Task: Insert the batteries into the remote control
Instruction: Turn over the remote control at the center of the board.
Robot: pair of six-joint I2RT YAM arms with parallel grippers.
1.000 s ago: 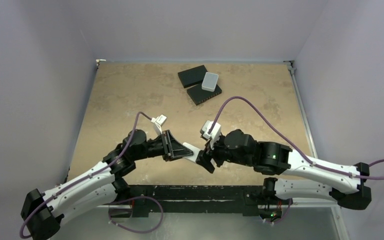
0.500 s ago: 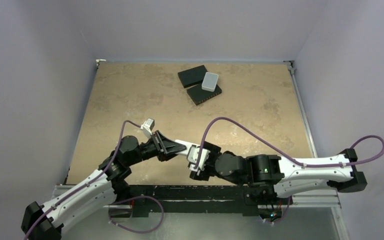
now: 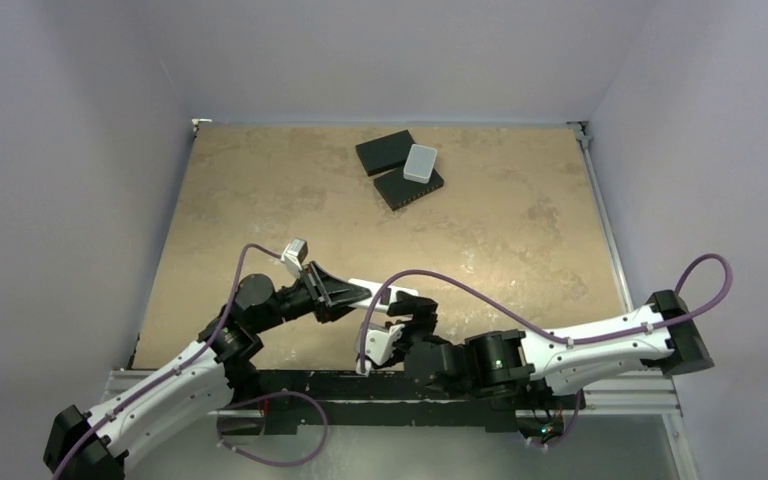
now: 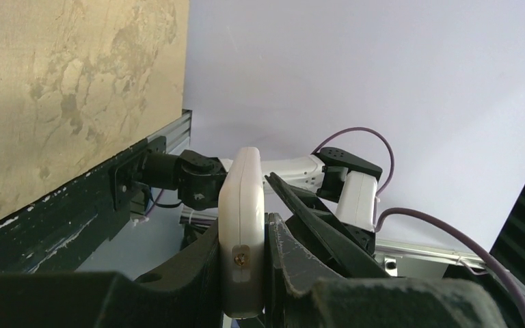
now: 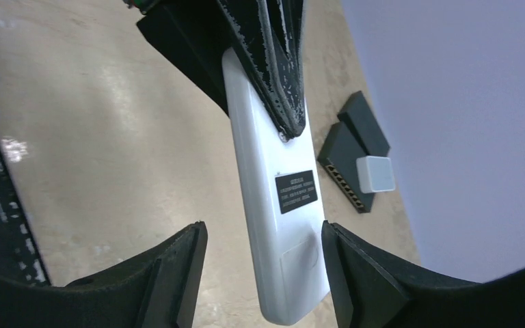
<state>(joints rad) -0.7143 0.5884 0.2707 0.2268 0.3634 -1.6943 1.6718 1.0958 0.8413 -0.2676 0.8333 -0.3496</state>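
Observation:
My left gripper (image 3: 343, 293) is shut on one end of the white remote control (image 3: 378, 293) and holds it above the table's near edge. In the left wrist view the remote control (image 4: 240, 205) stands edge-on, pinched between both pads. My right gripper (image 5: 263, 273) is open, its fingers either side of the remote's free end without touching it. The remote control (image 5: 273, 205) shows its plain white back there, with a dark label and a closed cover outline. In the top view the right gripper (image 3: 405, 314) sits just near of the remote. The batteries are out of view.
Two black flat boxes (image 3: 385, 152) (image 3: 410, 186) lie at the far middle of the table, with a pale grey rounded box (image 3: 420, 162) on top of them. The table's dark front rail (image 3: 380, 385) runs right under both arms.
The right arm has swung back toward the near edge, its open gripper now straddling the remote's free end, jaws slightly narrower. The left gripper shifted left with the remote.

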